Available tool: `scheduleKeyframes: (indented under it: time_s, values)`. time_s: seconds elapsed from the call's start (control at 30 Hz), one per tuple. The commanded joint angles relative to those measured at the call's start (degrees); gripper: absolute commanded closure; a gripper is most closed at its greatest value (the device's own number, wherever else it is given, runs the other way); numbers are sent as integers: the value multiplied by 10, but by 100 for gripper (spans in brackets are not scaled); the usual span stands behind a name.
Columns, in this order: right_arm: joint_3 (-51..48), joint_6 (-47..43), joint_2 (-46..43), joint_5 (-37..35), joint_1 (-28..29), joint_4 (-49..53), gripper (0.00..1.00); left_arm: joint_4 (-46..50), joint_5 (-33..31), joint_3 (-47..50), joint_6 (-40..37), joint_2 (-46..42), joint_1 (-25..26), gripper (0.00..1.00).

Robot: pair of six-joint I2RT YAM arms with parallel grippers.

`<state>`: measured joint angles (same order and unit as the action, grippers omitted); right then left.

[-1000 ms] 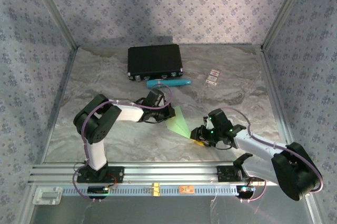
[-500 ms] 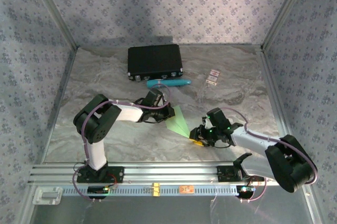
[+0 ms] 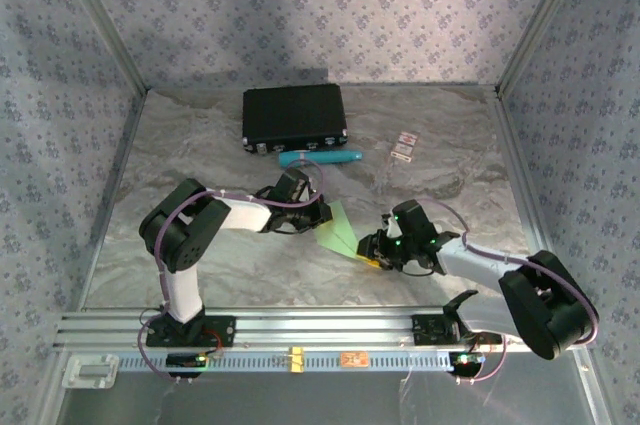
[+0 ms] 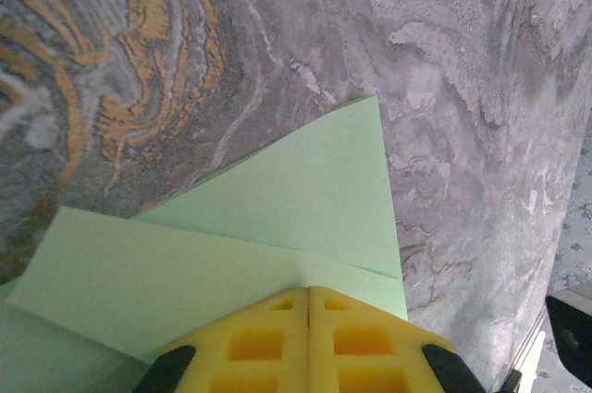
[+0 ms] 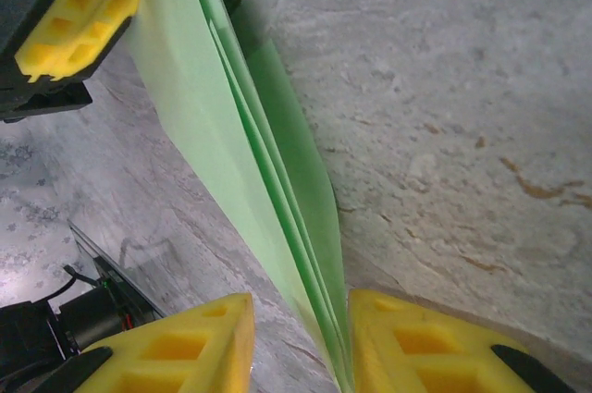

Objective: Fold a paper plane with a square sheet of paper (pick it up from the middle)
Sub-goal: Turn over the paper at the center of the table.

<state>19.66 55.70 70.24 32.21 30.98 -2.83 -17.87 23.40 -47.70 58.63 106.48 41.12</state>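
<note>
Compared with a moment ago, the right hand (image 3: pixel 372 251) sits further left, up against the folded green paper (image 3: pixel 339 229), and its gap is narrower. Its two yellow fingers (image 5: pixel 185 347) stand partly apart, straddling the paper's near edge. The layered edge runs just beside the right-side finger, and the other finger is clear of it. The left hand (image 3: pixel 322 215) is clamped tight on the far-left part of the paper, with the fingers pressed together. Held that way, the paper stands tilted above the marbled bench (image 3: pixel 200 145), near the middle, between the two hands. A black case (image 3: pixel 293 115) lies at the far side, with a teal tube (image 3: pixel 318 157) just in front of it.
</note>
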Motion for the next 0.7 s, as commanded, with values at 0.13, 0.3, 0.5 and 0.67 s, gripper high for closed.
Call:
scheduleKeyframes:
  time_s: [0.13,0.3,0.5,0.67]
  values:
    - [11,-2,13,23,-5,-40,67,20,-5,14,4,15,-3,96]
    - [14,-19,19,28,-6,-44,74,18,-5,14,6,11,-3,96]
    - [14,-48,11,29,-11,-21,88,6,-4,17,10,-6,-2,92]
    - [18,-89,-26,25,-14,34,96,19,-16,10,2,-44,3,74]
